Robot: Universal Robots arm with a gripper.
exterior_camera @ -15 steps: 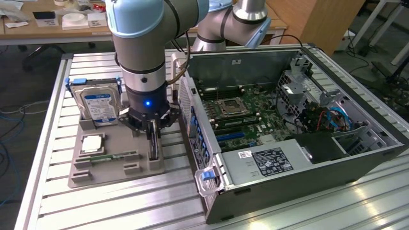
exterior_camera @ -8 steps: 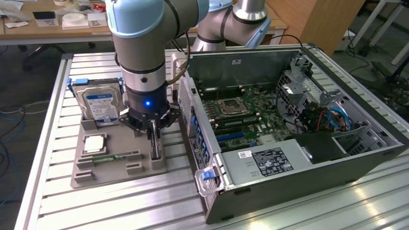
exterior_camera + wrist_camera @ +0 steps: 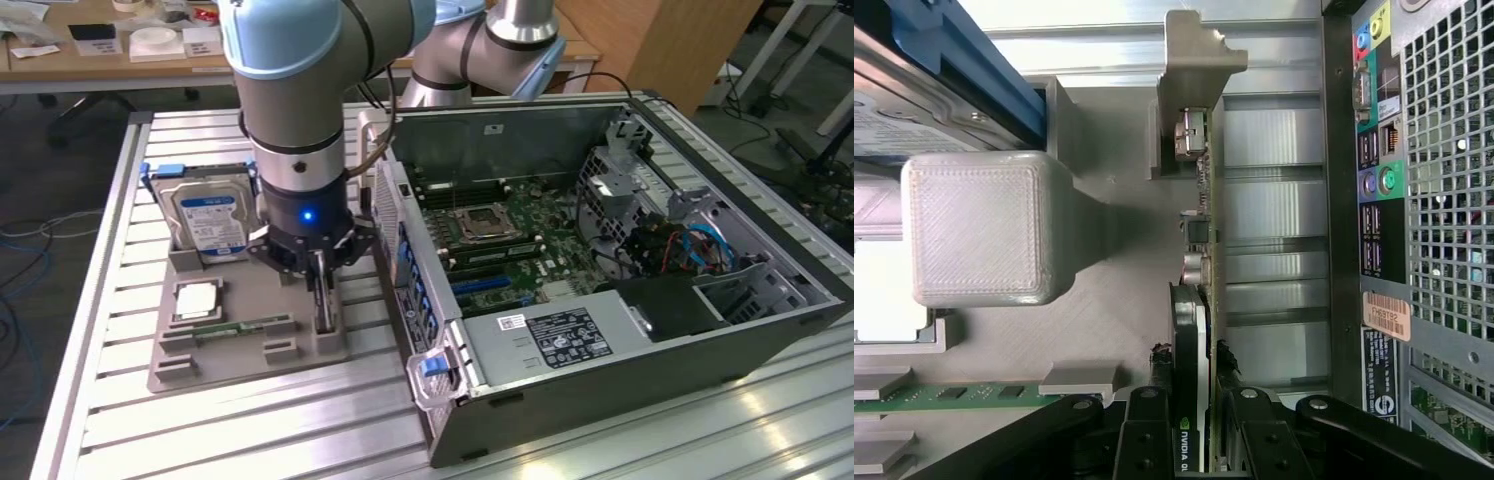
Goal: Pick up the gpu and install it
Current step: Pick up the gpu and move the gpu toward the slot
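- The gripper (image 3: pixel 1192 425) is looking clamped on the gpu (image 3: pixel 1206 250): one finger (image 3: pixel 1144 440) is pressing on the black cooler side and the other on the bare board side, with no gap showing.
- Risk: the fingers are holding one end of the card only, and the silver bracket (image 3: pixel 1189 60) is sitting at the far end from the hand. Any lift is likely going to tip the card or let it pivot in the grip.
- Risk: the card is thin and standing on edge, so the contact patch is small. It may be slipping if the squeeze is light, and the cooler or parts may be getting stressed if it is hard.
- Risk: the card is seated in the gray holder (image 3: pixel 1104 330), so a pull that is not straight could be jamming the bracket or the card edge in it.
- Risk: the computer case (image 3: pixel 1384 200) is standing just beside the hand, so a sideways swing could be knocking the card into its rear panel.
- Where: the gpu is sitting directly under the hand between the fingers, running away from them toward the bracket.
- The hard drive (image 3: pixel 207 215) is standing near the hand, opposite the case.
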